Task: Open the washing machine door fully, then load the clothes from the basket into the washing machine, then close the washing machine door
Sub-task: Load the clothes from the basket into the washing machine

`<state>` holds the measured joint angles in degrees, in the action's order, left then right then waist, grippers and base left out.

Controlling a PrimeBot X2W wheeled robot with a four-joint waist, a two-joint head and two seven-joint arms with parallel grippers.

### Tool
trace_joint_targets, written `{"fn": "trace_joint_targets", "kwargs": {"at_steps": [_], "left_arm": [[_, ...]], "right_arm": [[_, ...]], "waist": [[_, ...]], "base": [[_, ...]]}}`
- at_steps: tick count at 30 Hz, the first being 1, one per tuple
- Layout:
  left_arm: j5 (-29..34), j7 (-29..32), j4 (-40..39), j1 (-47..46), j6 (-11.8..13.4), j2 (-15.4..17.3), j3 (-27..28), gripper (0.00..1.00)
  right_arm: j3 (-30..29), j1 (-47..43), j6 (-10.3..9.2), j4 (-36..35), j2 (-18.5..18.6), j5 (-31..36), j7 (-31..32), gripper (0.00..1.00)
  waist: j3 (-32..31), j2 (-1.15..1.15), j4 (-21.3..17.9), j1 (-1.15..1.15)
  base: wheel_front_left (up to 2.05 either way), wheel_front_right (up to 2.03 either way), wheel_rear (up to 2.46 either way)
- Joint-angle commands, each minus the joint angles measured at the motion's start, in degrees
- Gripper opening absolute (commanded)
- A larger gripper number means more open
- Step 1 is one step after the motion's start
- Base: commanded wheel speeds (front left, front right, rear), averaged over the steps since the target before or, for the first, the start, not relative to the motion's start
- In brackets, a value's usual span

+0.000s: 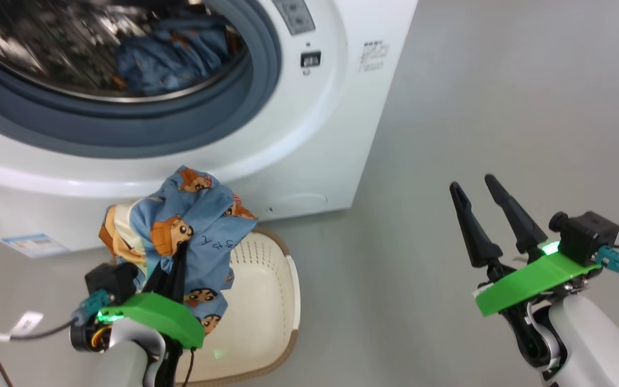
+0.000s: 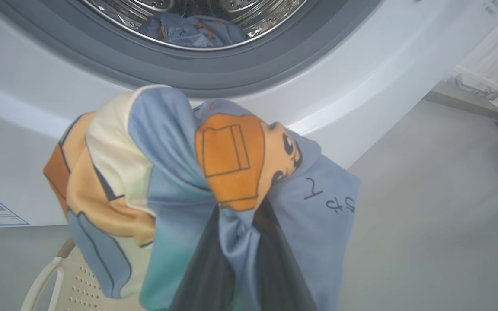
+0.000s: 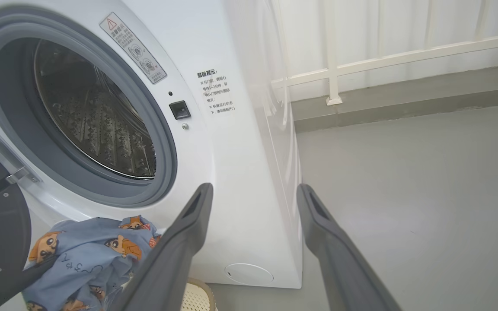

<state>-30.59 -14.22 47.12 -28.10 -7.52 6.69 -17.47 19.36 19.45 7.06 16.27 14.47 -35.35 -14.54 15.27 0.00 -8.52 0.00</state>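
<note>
Head view: left claw pinches a bundle of clothes, basket just beneath it, washing machine opening up ahead. Right claw gapes wide, empty. Trailing folds may snag the grey seal and slip free onto the floor.

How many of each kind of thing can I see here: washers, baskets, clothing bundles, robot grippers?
washing machine: 1
basket: 1
clothes bundles: 2, drum bundle and held bundle
grippers: 2, left gripper shut on held bundle, right gripper open
total: 6
</note>
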Motion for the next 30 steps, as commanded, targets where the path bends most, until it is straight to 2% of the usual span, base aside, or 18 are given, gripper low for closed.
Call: {"fn": "trace_joint_targets", "kwargs": {"at_steps": [1,9,17,23,30], "left_arm": [[0.32,-0.76,-2.63,1.3,0.22,1.79,2.06,0.0],[3.67,-0.77,-18.24,9.37,3.4,2.53,4.06,0.0],[6.34,-0.77,-31.57,15.68,6.8,3.71,5.02,0.0],[6.87,0.31,-37.08,18.63,8.51,4.06,4.66,0.0],[6.56,1.25,-39.47,19.79,9.38,4.33,4.61,0.0]], "right_arm": [[0.35,-1.39,0.43,-0.86,0.27,-0.22,-0.46,1.0],[-0.44,-4.86,0.43,0.14,0.2,-0.1,-0.46,1.0],[-1.16,-6.34,0.43,0.05,0.41,0.25,-0.46,1.0],[-1.73,-6.93,0.43,-0.33,0.84,0.88,-0.46,1.0],[-2.38,-7.13,0.43,-0.47,1.13,1.81,-0.46,1.0]], "waist": [[-5.2,0.0,1.84,0.0],[-10.48,0.0,3.0,0.0],[-13.24,0.0,3.58,0.0],[-13.95,0.0,4.05,0.0],[-13.96,0.0,4.28,0.0]], "base": [[0.0,0.0,0.0],[0.0,0.0,0.0],[0.0,0.0,0.0],[0.0,0.0,0.0],[0.0,0.0,0.0]]}}
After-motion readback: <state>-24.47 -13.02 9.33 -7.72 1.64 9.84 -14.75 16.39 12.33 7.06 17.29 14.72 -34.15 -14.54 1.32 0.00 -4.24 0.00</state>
